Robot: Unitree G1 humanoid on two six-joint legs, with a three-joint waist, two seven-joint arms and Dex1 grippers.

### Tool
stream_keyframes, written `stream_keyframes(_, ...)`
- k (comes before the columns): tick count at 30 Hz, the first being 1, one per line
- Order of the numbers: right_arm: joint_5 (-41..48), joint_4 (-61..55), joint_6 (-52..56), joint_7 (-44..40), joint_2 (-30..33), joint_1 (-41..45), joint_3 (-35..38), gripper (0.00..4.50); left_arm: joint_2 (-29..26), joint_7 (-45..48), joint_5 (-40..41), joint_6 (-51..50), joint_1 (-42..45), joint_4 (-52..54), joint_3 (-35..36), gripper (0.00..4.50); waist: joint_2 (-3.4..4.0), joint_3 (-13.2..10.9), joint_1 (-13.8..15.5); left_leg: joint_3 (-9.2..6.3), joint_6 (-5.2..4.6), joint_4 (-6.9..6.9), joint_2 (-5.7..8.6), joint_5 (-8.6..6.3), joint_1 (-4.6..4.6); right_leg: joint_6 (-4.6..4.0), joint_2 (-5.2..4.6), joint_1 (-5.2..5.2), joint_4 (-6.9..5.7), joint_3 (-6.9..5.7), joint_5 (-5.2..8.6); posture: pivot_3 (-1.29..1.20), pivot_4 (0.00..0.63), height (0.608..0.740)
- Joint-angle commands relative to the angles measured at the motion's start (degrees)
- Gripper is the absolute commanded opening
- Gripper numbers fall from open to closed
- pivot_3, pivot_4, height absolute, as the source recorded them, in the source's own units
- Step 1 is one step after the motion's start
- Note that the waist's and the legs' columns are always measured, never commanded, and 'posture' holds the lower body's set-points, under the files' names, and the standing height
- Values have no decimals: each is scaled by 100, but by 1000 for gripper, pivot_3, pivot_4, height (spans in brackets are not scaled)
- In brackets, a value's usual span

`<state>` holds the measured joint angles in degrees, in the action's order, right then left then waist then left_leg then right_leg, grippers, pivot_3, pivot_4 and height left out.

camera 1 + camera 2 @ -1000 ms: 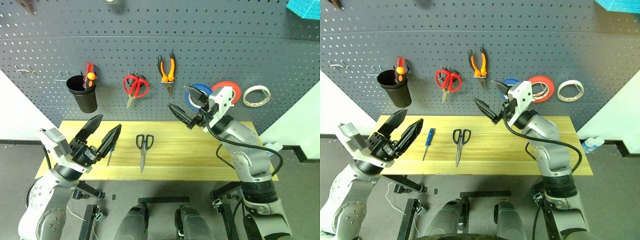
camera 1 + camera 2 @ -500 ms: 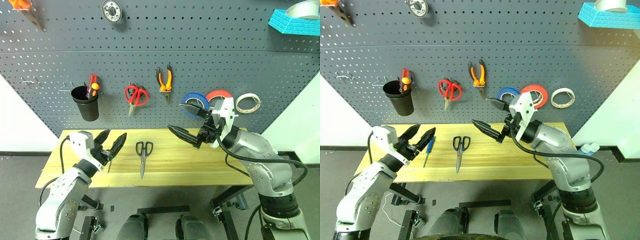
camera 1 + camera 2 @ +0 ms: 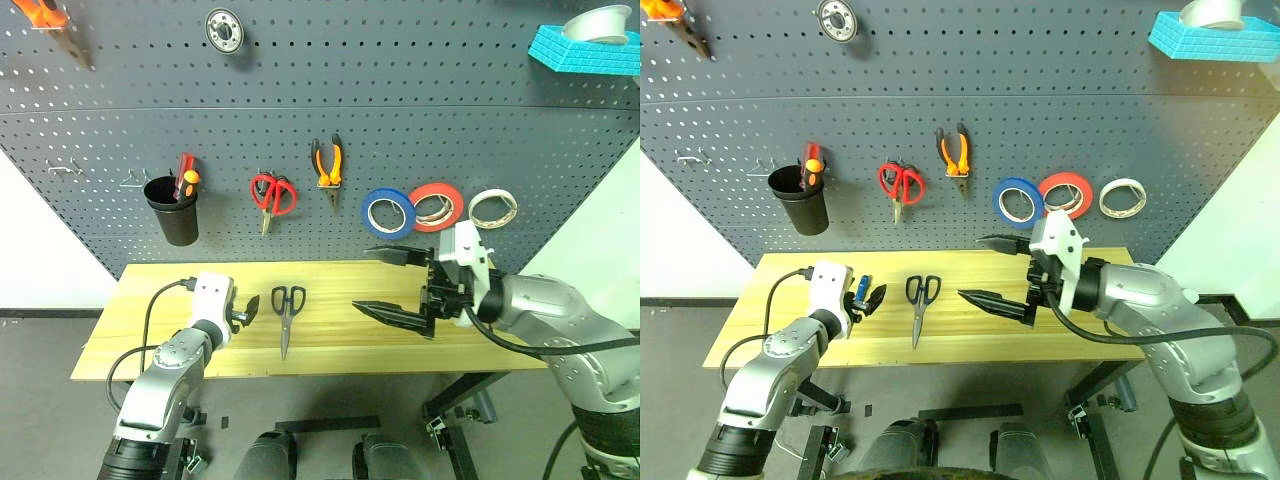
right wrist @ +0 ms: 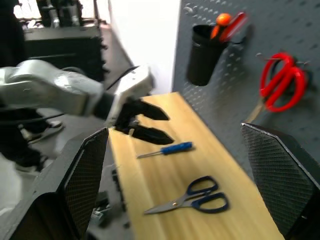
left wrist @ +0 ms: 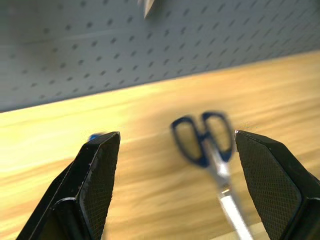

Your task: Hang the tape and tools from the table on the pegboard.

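Left tool (image 3: 868, 299) spread over screwdriver (image 3: 860, 287), right tool (image 3: 392, 283) spread, no legible writing.

Hidden and cut-off parts

The left gripper (image 3: 866, 298) covered most of the blue-handled screwdriver (image 3: 861, 286), at its 12 o'clock; the frame edge cropped the orange tool (image 3: 45, 14) and the blue tray (image 3: 590, 45). The scissors (image 5: 210, 150) were blurred in the left wrist view.

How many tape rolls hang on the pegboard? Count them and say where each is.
3, side by side on the pegboard, right of the orange pliers: blue tape roll, then red-orange roll, then white roll rightmost.
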<state>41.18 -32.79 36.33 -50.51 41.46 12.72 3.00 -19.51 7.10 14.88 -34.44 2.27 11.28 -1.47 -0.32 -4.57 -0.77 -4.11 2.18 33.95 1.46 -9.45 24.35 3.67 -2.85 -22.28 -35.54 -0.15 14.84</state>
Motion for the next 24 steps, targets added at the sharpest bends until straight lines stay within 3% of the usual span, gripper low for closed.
stream_keyframes(1, 123, -202, -79, -130, 171, -21, 264, 4448, 263, -193, -165, -325, 343, -206, -47, 3847, -5, 16, -5, -1, -1, 2, 0, -1, 1, 0, 0, 0, 0, 0, 0, -80, 0, 717)
stream_keyframes(16, -31, -278, -182, 49, 131, -95, 196, 4448, 1823, -1192, -602, -1445, 1123, -1363, -34, 3847, -11, 46, -5, 10, -16, 20, 0, 4, 0, 3, 7, -2, -20, 2, 0, -97, 0, 717)
stream_keyframes(24, 79, -479, -95, 187, 168, -334, 305, 4448, 1862, -1426, -725, -1370, 1421, -1991, 374, 3847, -12, 48, -17, 15, -16, 30, 0, 4, -5, 5, 13, -4, -45, 4, 4, -109, 0, 717)
